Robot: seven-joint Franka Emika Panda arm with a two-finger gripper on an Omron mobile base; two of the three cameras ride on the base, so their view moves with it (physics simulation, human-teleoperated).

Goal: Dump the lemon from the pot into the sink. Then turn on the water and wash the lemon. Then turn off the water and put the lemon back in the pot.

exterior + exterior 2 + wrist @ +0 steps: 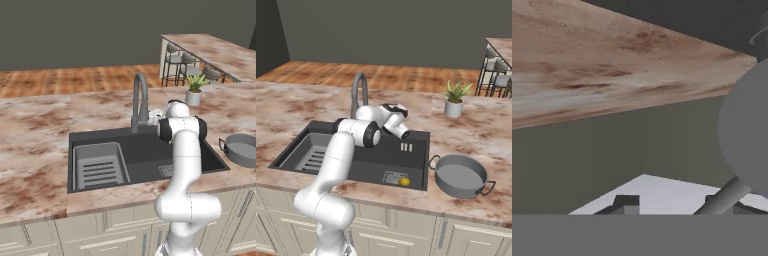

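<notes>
We think the first job is done. The lemon (404, 181) lies in the sink (415, 137), on the drain grate (394, 178) near the front edge, and the pot (460, 175) sits upright on the counter (476, 131) just to the right of the sink, with nothing in it. No blue stream falls from the faucet (358, 90), so we judge the water is not on yet. That makes turning on the water the step in hand.

Our gripper (406, 147) hangs over the back part of the sink, close to the foot of the faucet. Its two fingers stand a little apart and hold nothing. In the hand view a grey rod, maybe the faucet handle, sits just by the right fingertip (716, 203), but we cannot tell if they touch.

Next we need to push the handle until water comes out. Then the lemon has to get wet, and the spout seems to sit well away from it.

The lemon looks small, round and bright yellow. It looks tiny next to the wide, shallow, dark grey pot with its little loop handles.
</notes>
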